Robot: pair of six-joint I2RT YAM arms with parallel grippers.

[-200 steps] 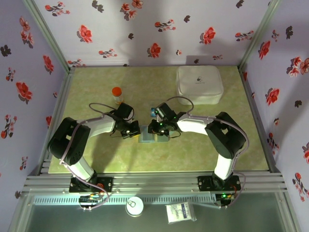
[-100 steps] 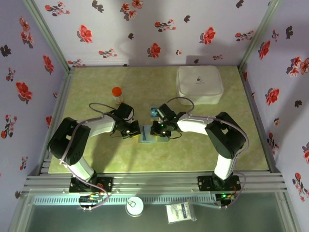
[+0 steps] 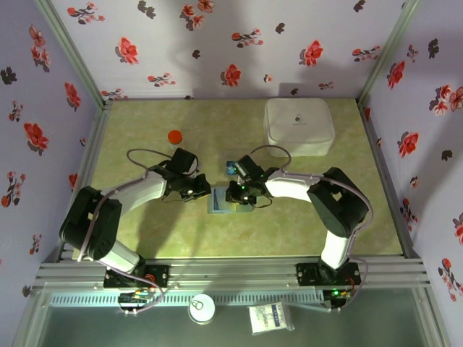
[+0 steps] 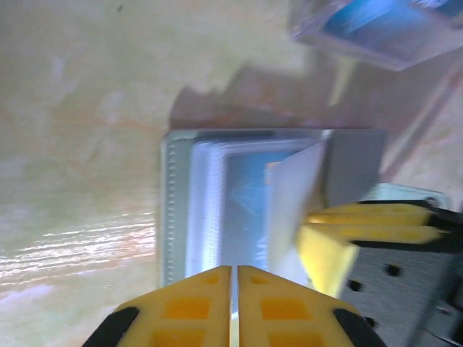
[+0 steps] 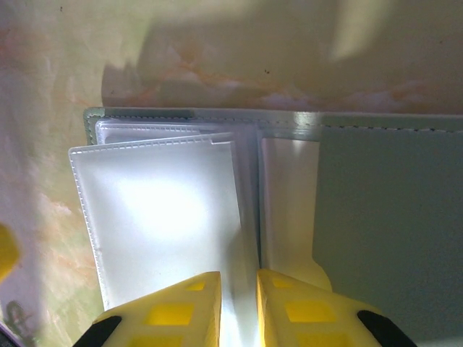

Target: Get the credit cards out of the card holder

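Open card holder (image 5: pixel 391 217) lying between both grippers, clear sleeves (image 5: pixel 159 210) glare-white, contents unreadable, right gripper (image 5: pixel 239 282) part open at one sleeve, left gripper (image 4: pixel 235 278) pressed together, blue card (image 4: pixel 376 25) beyond, left arm (image 3: pixel 137 191) swung outward since earlier

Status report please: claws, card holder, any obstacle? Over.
Left claw shut at card holder edge. Right claw is part open at its clear sleeve. Blue card lies on table beyond. No obstacle seen.

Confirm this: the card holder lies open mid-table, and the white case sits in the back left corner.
One thing is wrong: the white case sits in the back right corner, not the back left, as the top external view shows. The card holder does lie open mid-table.
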